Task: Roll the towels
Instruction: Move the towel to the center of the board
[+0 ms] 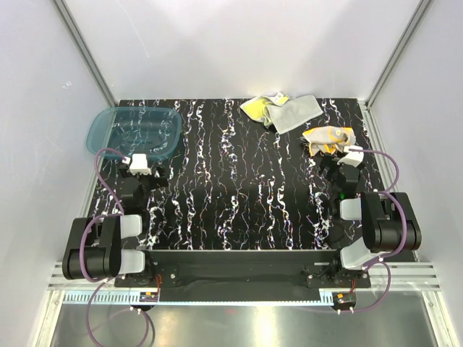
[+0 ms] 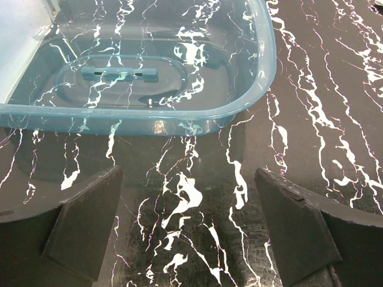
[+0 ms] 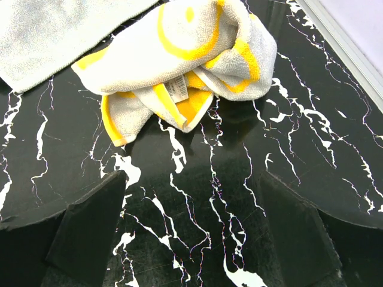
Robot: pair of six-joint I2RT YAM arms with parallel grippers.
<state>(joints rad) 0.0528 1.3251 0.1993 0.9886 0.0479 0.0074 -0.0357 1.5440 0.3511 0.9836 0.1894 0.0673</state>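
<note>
Two towels lie at the back right of the black marbled table. The pale yellow towel (image 1: pixel 282 110) is spread loosely, grey-beige side up. The orange towel (image 1: pixel 328 139) is crumpled in a heap; in the right wrist view the orange towel (image 3: pixel 179 57) fills the upper middle, with a corner of the pale yellow towel (image 3: pixel 54 30) at top left. My right gripper (image 1: pixel 352 155) (image 3: pixel 194 224) is open just in front of the orange towel, nothing between its fingers. At the left, my left gripper (image 1: pixel 139 163) (image 2: pixel 188 224) stands open and empty, low over the table.
A translucent teal plastic basin (image 1: pixel 135 131) sits at the back left, directly ahead of the left gripper; its near rim (image 2: pixel 143 116) crosses the left wrist view. White enclosure walls close in the table on the left, back and right.
</note>
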